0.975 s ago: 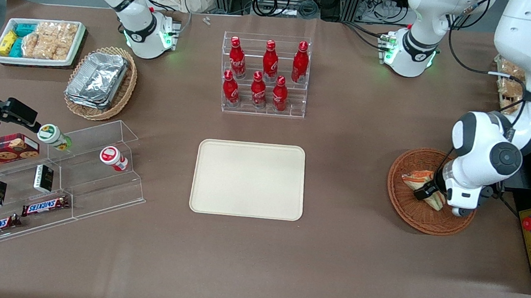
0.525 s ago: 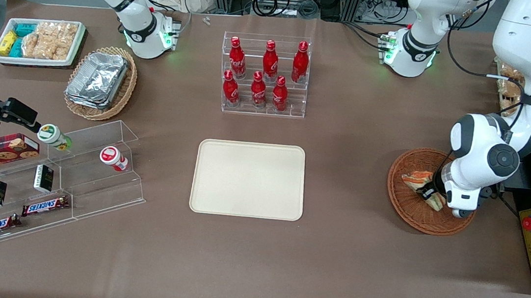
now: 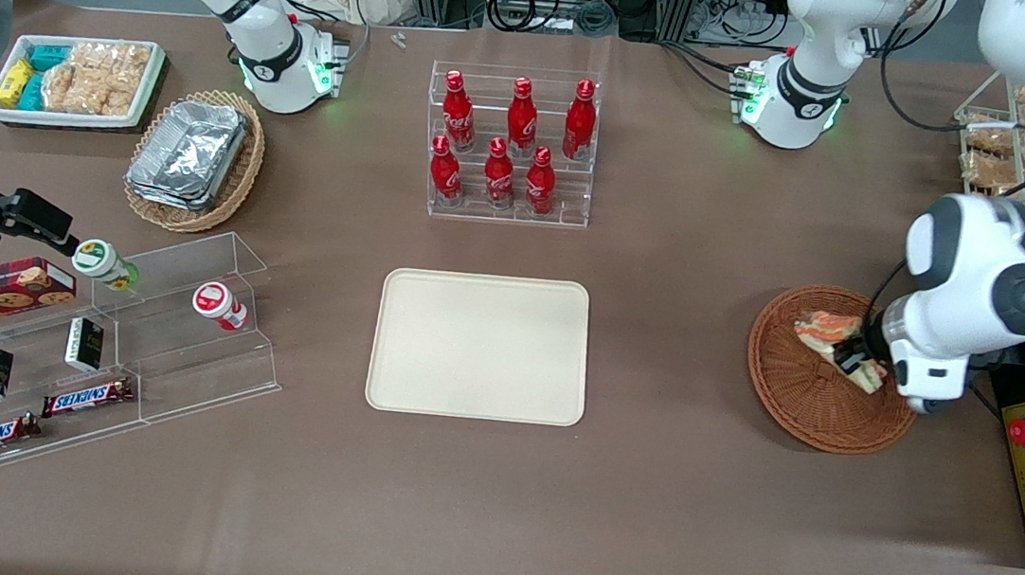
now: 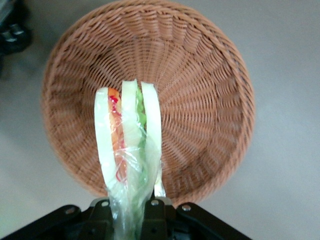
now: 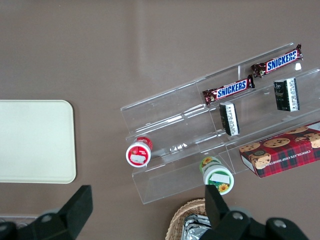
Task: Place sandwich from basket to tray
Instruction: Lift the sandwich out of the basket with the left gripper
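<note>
Lifted since before, gripper [image 3: 851, 358] clamps sandwich [image 3: 829, 337] above basket [image 3: 795, 408].

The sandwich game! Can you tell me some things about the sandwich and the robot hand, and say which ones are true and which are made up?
1. The gripper is shut on the sandwich. True.
2. The sandwich lies on the tray. False: it is held above the basket, and the tray has nothing on it.
3. The sandwich is in clear wrap. True: the wrap crinkles near the fingers.
4. The basket holds a second sandwich. False: the wrist view shows only bare wicker under the held one.
5. The basket lies toward the working arm's end of the table. True.
6. The red bottles stand in the basket. False: they stand in a clear rack.
</note>
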Controlling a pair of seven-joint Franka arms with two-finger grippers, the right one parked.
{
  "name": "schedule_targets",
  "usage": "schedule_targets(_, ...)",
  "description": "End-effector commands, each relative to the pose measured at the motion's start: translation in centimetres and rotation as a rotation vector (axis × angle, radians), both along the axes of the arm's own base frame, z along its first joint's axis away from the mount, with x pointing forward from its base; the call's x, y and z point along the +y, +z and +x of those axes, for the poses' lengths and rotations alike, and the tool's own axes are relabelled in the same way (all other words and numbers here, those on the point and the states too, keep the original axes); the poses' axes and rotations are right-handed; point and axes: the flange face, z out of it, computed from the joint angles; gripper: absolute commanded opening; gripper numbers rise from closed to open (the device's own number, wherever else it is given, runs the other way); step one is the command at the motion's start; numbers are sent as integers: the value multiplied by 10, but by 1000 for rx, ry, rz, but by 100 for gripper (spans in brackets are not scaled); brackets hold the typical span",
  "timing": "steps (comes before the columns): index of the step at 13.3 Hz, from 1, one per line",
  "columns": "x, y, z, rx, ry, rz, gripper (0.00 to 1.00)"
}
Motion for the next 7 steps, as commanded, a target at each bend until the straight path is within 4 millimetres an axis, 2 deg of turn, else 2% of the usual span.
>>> schedule_targets(1, -50, 69, 15, 19, -46, 27, 4)
schedule_targets(2, -67, 82, 15, 22, -82, 23, 5)
schedule_targets(4, -91, 91, 10, 25, -158, 11, 20)
schedule_targets(7, -151, 93, 2, 5, -248, -42, 12)
